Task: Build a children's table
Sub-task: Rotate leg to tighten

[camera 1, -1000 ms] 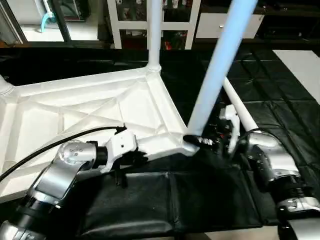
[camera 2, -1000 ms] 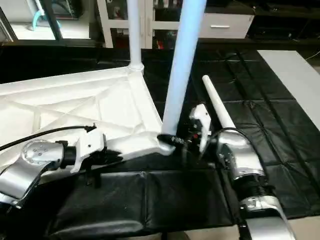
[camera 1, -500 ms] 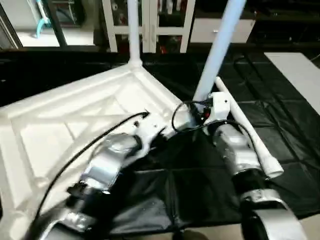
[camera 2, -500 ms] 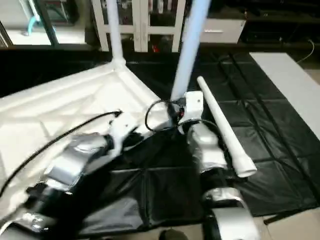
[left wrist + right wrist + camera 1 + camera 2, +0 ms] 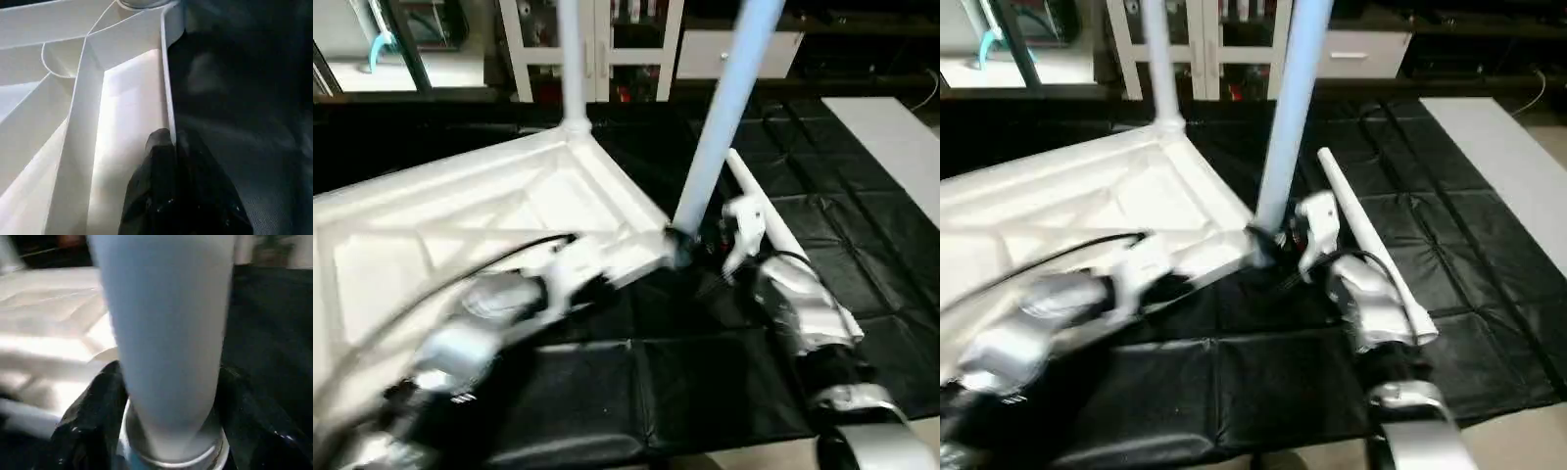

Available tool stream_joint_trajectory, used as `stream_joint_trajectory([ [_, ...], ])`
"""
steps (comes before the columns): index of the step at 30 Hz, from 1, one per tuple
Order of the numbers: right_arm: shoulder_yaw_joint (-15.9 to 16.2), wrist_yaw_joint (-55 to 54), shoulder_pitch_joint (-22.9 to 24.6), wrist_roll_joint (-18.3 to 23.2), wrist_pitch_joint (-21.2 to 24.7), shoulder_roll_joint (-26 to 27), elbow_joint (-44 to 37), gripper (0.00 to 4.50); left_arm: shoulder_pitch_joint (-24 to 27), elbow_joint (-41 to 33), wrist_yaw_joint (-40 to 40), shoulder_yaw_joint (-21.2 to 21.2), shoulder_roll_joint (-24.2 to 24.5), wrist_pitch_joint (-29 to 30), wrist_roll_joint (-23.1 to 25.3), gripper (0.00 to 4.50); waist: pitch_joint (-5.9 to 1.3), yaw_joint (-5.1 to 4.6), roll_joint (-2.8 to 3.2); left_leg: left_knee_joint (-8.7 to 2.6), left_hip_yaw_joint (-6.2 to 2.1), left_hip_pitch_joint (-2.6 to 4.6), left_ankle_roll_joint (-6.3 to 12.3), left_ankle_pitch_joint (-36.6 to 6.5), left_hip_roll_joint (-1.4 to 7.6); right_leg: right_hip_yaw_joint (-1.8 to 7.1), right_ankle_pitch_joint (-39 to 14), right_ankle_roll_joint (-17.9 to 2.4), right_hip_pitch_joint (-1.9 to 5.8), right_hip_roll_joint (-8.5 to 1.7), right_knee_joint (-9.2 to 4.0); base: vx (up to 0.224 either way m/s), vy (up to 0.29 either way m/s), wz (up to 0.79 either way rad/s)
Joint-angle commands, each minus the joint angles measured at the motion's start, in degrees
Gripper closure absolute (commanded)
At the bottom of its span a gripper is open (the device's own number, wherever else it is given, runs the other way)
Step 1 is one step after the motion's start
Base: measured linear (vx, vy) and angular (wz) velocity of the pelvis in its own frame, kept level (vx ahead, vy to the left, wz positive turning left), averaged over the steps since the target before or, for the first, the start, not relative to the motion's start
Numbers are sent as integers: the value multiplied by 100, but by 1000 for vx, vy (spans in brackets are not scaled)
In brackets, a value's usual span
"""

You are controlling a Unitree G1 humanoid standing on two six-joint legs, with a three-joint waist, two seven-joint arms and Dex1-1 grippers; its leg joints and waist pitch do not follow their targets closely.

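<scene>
My left end effector pinches the table top rim near its front corner on the black mat; my right end effector hugs the leg low at its socket. Light, stiff, slippery plastic, I reckon.

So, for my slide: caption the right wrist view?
Right gripper straddles a white leg standing in the tabletop corner socket.

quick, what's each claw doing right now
left claw: shut on the table top's rim.
right claw: fingers around the leg at the corner socket.
</scene>
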Motion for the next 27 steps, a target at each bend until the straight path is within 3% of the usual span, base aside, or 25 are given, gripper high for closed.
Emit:
stream_joint_trajectory([
  [1,126,736,65,200,23,-189,-293,138,311,-87,-481,-239,137,-65,-106,450,-317,17,36,-383,-152,42,611,-1054,368,275,-728,-1506,249,-430,-345,0,0,0],
  [2,102,919,84,251,47,-259,-351,126,364,-129,-551,-214,213,-62,-141,450,-321,39,50,-368,-138,52,770,-711,378,271,-274,-1649,254,-425,-286,0,0,0],
  [5,-46,1442,100,395,230,-564,-501,102,590,-247,-860,-93,555,-189,-274,450,-346,77,34,-337,-126,67,956,-461,373,263,14,-1753,278,-419,-236,0,0,0],
  [9,-33,1803,89,542,299,-666,-463,97,615,-209,-816,-74,651,-322,-357,450,-347,123,25,-321,-108,83,1007,-349,372,274,15,-1783,269,-425,-225,0,0,0],
  [20,65,2164,152,585,455,-591,-386,184,546,-176,-799,-80,620,-366,-406,450,-326,155,32,-312,-111,89,674,-811,362,290,-720,-1662,245,-427,-270,0,0,0],
  [27,164,1840,240,402,470,-545,-375,232,494,-118,-707,-93,578,-283,-382,450,-320,152,37,-313,-113,89,690,-745,358,281,-586,-1673,237,-408,-259,0,0,0],
])
